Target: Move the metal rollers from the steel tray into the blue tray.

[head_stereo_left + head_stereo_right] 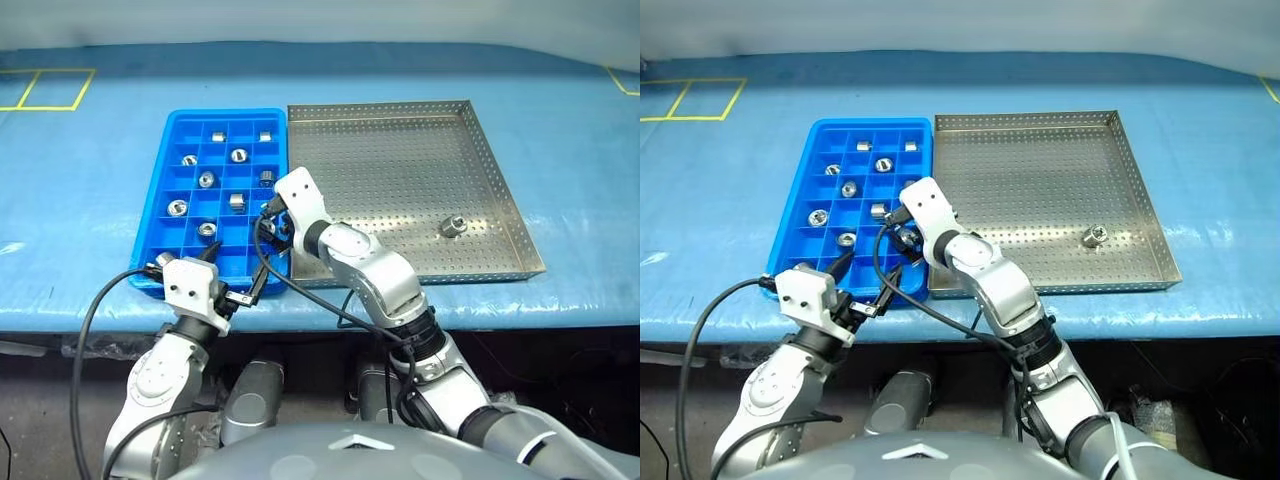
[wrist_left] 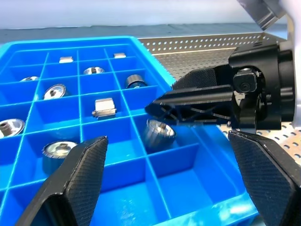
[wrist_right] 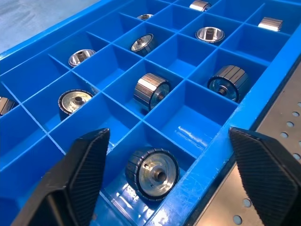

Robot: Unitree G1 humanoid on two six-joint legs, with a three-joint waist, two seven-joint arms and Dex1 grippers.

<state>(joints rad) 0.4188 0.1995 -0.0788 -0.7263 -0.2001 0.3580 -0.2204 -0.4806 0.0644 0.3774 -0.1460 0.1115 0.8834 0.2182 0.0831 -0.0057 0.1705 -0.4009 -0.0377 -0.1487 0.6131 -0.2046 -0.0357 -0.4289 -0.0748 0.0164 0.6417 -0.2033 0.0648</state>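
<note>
The blue tray [image 1: 186,137] lies left of the steel tray [image 1: 400,165]. Several metal rollers rest in separate blue compartments, among them one [image 1: 206,180] mid-tray. A single roller [image 1: 452,227] stands in the steel tray's near right area. My right gripper [image 3: 168,131] hangs open just above the blue tray's near right corner. Below it a roller [image 3: 153,173] lies free in its compartment, touching neither finger. My left gripper [image 2: 167,136] is open and empty at the blue tray's near edge. It faces that same roller [image 2: 159,134] and the right gripper's fingers [image 2: 197,101].
Both trays sit on a blue table cover [image 1: 80,200] near its front edge. Yellow tape lines [image 1: 50,90] mark the far left. The two grippers are close together over the blue tray's near right corner.
</note>
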